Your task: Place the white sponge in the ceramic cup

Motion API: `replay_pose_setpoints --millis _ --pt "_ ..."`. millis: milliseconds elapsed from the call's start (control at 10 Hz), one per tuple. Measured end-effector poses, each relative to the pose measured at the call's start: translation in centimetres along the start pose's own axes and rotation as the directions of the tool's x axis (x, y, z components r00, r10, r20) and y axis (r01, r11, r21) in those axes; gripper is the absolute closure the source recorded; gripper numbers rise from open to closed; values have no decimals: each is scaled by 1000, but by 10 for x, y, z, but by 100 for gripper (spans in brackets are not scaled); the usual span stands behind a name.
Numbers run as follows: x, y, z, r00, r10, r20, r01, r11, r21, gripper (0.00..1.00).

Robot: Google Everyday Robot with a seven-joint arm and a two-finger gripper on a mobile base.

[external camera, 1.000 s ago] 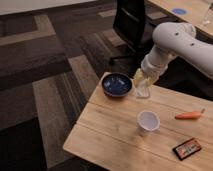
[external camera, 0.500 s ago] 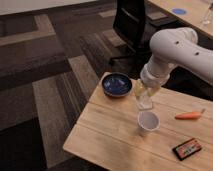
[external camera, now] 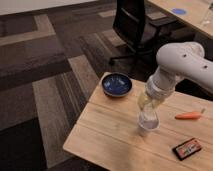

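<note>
My arm bends down from the right, my pincer (external camera: 149, 111) pointing straight down just over the ceramic cup (external camera: 148, 123) on the desk (external camera: 105, 135). I am holding the white sponge in it. The blue bowl (external camera: 117, 84) sits behind, the carrot (external camera: 189, 115) to the right.

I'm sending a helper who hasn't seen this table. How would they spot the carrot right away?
Start at the wooden table, then look along its right side past the robot's hand, which hangs over the cup. The carrot lies flat there, the only orange thing, farther back than the dark packet.
</note>
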Motion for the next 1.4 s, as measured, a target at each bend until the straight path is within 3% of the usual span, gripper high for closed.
replay_pose_setpoints --millis 500,900,1000,1100,1400 --pt "22 -20 28 995 54 -84 -54 999 -2 100" --pt "24 -26 34 993 72 -95 -72 997 10 99" --pt "24 -26 34 993 73 -95 -72 997 10 81" --pt "24 -26 34 993 73 -95 -72 997 10 73" --pt "24 -26 34 993 73 -95 -72 997 10 24"
